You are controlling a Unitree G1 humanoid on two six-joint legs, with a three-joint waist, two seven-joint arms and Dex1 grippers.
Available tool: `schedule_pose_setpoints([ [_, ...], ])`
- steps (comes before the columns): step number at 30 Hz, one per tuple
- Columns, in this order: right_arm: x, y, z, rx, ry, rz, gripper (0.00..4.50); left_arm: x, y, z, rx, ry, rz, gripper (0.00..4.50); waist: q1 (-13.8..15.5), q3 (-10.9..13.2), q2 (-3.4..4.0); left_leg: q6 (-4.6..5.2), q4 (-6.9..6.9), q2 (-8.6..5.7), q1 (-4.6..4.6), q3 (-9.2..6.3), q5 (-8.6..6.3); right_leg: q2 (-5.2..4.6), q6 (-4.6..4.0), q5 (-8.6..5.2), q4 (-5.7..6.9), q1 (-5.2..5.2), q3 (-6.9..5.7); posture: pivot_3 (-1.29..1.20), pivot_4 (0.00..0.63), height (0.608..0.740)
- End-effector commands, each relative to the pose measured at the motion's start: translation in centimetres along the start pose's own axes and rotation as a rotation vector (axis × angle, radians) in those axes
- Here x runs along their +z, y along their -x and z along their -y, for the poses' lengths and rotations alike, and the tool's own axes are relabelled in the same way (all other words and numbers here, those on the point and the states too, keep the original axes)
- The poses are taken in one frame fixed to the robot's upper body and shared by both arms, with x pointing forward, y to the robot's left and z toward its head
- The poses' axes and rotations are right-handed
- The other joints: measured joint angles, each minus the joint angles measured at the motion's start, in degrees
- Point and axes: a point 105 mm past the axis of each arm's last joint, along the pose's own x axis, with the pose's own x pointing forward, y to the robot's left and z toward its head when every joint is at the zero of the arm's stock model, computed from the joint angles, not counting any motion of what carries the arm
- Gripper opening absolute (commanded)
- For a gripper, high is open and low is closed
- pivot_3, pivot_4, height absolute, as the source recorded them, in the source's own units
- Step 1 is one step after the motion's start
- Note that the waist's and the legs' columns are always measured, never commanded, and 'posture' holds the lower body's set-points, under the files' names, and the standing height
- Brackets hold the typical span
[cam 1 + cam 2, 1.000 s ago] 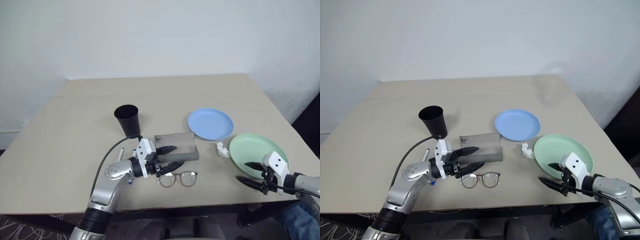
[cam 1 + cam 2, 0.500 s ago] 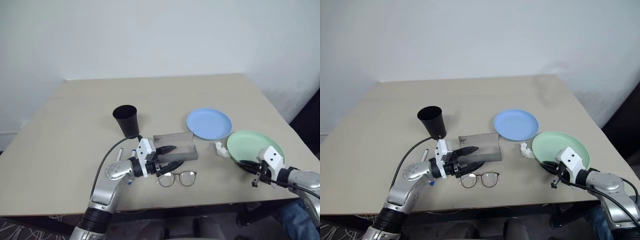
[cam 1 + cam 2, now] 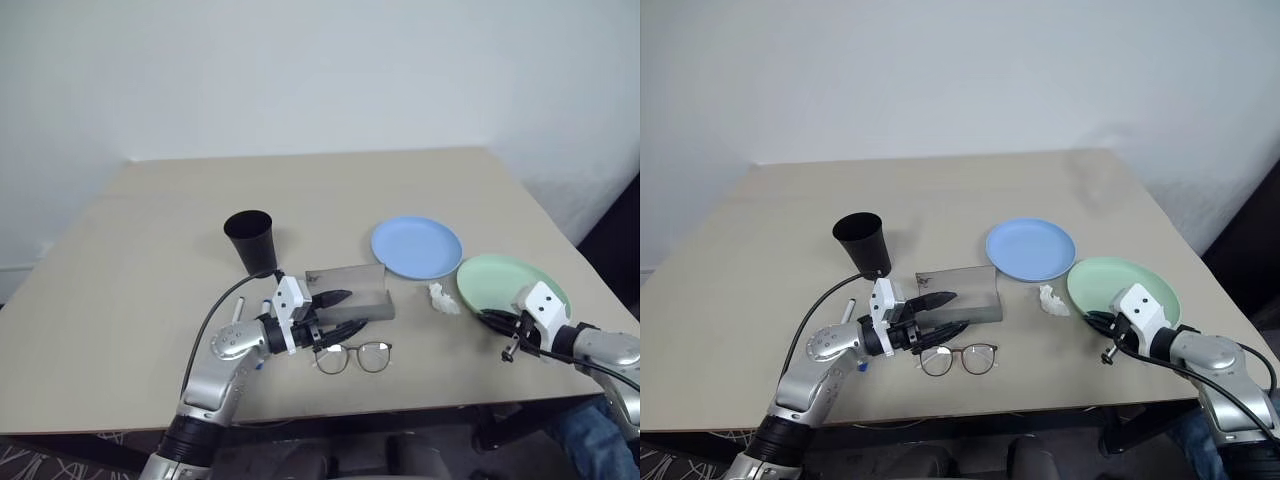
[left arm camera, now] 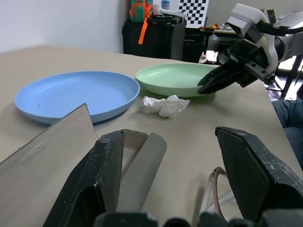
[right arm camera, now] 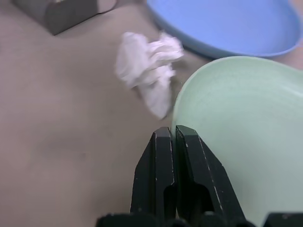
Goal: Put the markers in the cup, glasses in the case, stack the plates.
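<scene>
- Two plates sit unstacked at the right: mint green plate (image 3: 1124, 290) nearest, light blue plate (image 3: 1031, 249) farther left.
- Right gripper (image 5: 171, 142) pinches the green rim; thin hold may slip.
- Left gripper (image 4: 165, 161) gapes empty by case (image 3: 958, 295).

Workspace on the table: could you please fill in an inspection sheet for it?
Surface: beige table, flat, no spills seen.
Job's things: black cup upright; grey case open; glasses lying in front of the case; blue plate and green plate side by side, not stacked; markers on the table, partly hidden by the left arm.
Clutter: white paper wad between the case and the green plate.
Grippers: left pincer open, over the case and glasses; right pincer shut at the green plate's near rim.
Cables: black cable looping over the left arm.
Surroundings: white wall.
</scene>
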Motion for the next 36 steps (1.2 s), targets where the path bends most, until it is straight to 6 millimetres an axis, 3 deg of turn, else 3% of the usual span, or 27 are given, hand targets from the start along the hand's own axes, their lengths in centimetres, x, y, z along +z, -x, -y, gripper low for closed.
schedule_pose_setpoints([
  [1, 1.9, 0.4, 1.9, -0.071, 0.056, 0.041, 0.05, 1.2, -0.4, -0.2, -0.006, -0.05, 0.032, 3.23, 0.0, 0.0, 0.0, 0.01, 0.0, 0.0, -0.01, -0.02, -0.01, 0.0, 0.0, 0.0, 0.0, 0.0, 0.0, 0.0, 0.0, 0.74],
  [9, 4.3, 0.4, 4.3, -0.113, 0.141, 0.075, 0.05, 1.4, -0.5, -0.5, 0.002, -0.061, 0.036, 3.23, 0.0, 0.0, 0.02, 0.08, -0.01, -0.02, -0.03, 0.02, -0.05, 0.0, 0.0, 0.0, -0.02, -0.03, 0.02, 0.0, 0.0, 0.74],
  [13, 7.2, -1.5, 4.5, -0.046, 0.224, 0.129, 0.05, 1.6, -0.6, -1.1, 0.018, -0.067, 0.04, 3.23, -0.2, 0.0, 0.04, 0.09, 0.0, 0.0, -0.01, 0.09, -0.05, 0.01, 0.0, 0.01, -0.01, -0.05, 0.04, 0.0, 0.0, 0.74],
  [21, 10.1, -7.1, 3.9, 0.127, 0.323, 0.167, 0.05, 2.0, -0.8, -2.1, 0.05, -0.085, 0.048, 3.23, -0.3, 0.0, 0.02, 0.07, -0.03, 0.06, 0.32, 0.09, -0.05, 0.12, -0.22, 0.18, -0.05, -0.02, 0.07, 0.0, 0.0, 0.74],
  [28, 10.9, -10.5, 3.4, 0.201, 0.315, 0.186, 0.05, 2.5, -0.5, -2.5, 0.091, -0.1, 0.063, 3.23, -0.5, 0.0, 0.05, 0.02, -0.13, 0.03, 0.32, -0.01, -0.1, 0.14, -0.44, 0.44, -0.15, -0.08, 0.07, 0.0, 0.0, 0.74],
  [36, 10.7, -12.1, 1.9, 0.285, 0.315, 0.179, 0.05, 2.7, -0.5, -2.5, 0.118, -0.105, 0.07, 3.23, -0.6, -0.1, 0.1, -0.04, -0.23, 0.06, 0.35, -0.02, -0.13, 0.18, -0.59, 0.54, -0.15, -0.13, 0.08, 0.0, 0.0, 0.74],
])
